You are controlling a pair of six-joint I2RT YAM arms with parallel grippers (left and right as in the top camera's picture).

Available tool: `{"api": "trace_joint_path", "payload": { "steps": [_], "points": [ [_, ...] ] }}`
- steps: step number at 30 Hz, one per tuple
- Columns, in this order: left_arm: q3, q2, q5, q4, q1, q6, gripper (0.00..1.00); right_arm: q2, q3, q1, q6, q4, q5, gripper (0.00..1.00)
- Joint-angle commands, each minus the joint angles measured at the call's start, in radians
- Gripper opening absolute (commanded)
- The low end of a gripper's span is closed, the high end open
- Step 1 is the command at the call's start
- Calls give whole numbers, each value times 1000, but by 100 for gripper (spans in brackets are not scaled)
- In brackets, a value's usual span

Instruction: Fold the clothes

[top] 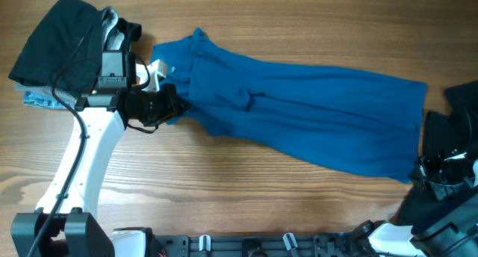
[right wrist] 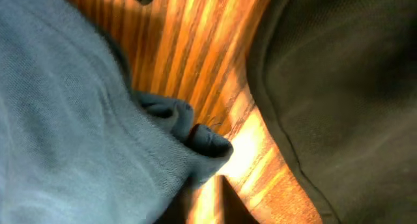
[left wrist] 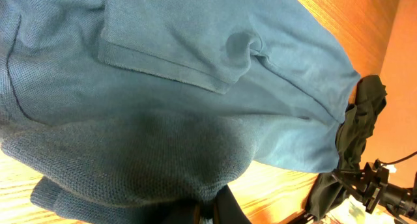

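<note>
The clothes here are chiefly a royal-blue shirt lying stretched across the wooden table, collar end at the left. My left gripper is at that left end, shut on a bunch of the blue fabric. In the left wrist view the shirt fills the frame and the left gripper pinches it at the bottom edge. My right gripper is at the shirt's lower right corner. In the right wrist view the hem corner lies just ahead of the right gripper, whose jaws stand a narrow gap apart with bare wood showing between them.
A black garment lies piled at the far left on a pale-blue patterned piece. Another dark garment lies at the right edge, close beside the right gripper, and shows in the right wrist view. The left arm's white link crosses the near left.
</note>
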Motion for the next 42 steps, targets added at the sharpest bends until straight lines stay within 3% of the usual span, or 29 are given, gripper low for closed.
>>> {"api": "trace_joint_path", "payload": {
  "steps": [1,5,8,12,13,14,16,19,21,22,23,25,26,29,32,34,37,42],
  "points": [
    [16,-13,0,12,4,-5,4,-11,-31,2,17,36,-18,27],
    [16,-13,1,23,4,-5,4,-11,-101,2,48,159,-138,4],
    [16,-13,0,31,4,-5,4,-11,-102,2,49,324,-358,4],
    [16,-13,1,42,4,-5,4,-11,-97,2,64,538,-442,4],
    [16,-13,1,44,4,-5,4,-12,-80,-2,50,536,-443,6],
    [16,-13,1,44,4,-5,4,-15,-58,-2,17,493,-442,18],
    [16,-13,1,40,4,-5,4,-21,4,-5,-48,306,-402,20],
    [16,-13,1,36,4,-5,4,-23,43,-19,-47,24,-229,8],
    [16,-13,1,38,4,-5,4,-23,34,-19,-42,-78,-154,6],
    [16,-13,0,38,4,-5,4,-23,23,-19,-36,-80,-126,12],
    [16,-13,1,38,4,-5,4,-20,1,-19,-19,-63,-71,25],
    [16,-13,0,38,4,-5,4,-14,-48,-19,54,-13,16,36],
    [16,-13,1,38,4,-5,4,-13,-71,-19,67,13,27,35],
    [16,-13,1,37,4,-5,4,-12,-117,-19,99,68,51,4],
    [16,-13,0,38,4,-5,4,-12,-154,-19,102,109,33,4],
    [16,-13,-15,38,4,-5,4,-12,-179,-19,96,187,-40,17],
    [16,-13,-18,41,4,-5,4,-12,-185,-18,-12,319,-263,22],
    [16,-13,-18,41,4,-5,4,-12,-186,-18,-13,331,-227,24]
  ]
}}
